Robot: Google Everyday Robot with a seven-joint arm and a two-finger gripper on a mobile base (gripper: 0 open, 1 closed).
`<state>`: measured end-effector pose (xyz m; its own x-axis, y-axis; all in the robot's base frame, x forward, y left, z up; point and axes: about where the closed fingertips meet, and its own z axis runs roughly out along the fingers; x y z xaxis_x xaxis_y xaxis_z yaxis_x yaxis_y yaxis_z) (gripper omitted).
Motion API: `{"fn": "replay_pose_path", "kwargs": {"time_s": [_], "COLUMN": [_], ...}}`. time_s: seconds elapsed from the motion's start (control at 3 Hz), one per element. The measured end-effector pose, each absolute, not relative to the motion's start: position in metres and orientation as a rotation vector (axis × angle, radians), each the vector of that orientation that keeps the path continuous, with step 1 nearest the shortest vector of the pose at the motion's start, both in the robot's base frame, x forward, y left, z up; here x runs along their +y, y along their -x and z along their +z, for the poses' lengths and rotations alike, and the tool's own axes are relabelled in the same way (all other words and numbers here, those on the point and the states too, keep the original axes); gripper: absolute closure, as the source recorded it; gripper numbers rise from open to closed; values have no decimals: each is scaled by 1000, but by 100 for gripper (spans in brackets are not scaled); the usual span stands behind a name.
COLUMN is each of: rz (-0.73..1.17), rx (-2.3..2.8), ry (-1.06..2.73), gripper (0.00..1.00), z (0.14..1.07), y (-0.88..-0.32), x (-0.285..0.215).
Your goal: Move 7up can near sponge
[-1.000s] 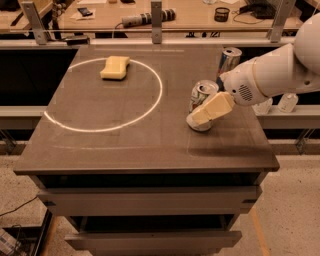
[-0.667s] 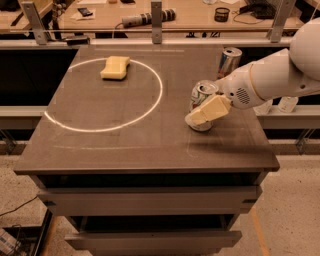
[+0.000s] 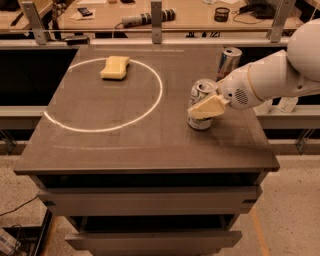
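The 7up can (image 3: 199,121), white and green with a silver top, stands upright on the right part of the dark table (image 3: 125,145), outside the white circle. My gripper (image 3: 204,107) reaches in from the right and is at the can's middle, its cream tip across the can's front. The pale yellow sponge (image 3: 115,67) lies toward the back left of the table, inside the top of the circle, well away from the can.
A taller slim blue-and-silver can (image 3: 229,61) stands behind the 7up can near the table's far right edge. A white circle (image 3: 100,127) is marked on the tabletop. A cluttered bench (image 3: 155,15) with metal posts runs behind the table.
My gripper has moved a little down and left, onto the can's middle. The can and the sponge stay where they were.
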<state>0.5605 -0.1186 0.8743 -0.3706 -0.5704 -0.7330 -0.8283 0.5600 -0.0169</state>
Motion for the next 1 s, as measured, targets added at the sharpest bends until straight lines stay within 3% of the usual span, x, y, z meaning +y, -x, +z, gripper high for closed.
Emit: {"fn": "replay_pose_path", "kwargs": {"time_s": [0.33, 0.67, 1.0], "rz": [452, 415, 386], "rx": [2064, 2043, 2050], "ry": [1137, 1135, 1114], "gripper": [88, 100, 100], "z": [896, 928, 952], "y": [-572, -601, -644], "x": [-111, -96, -69]}}
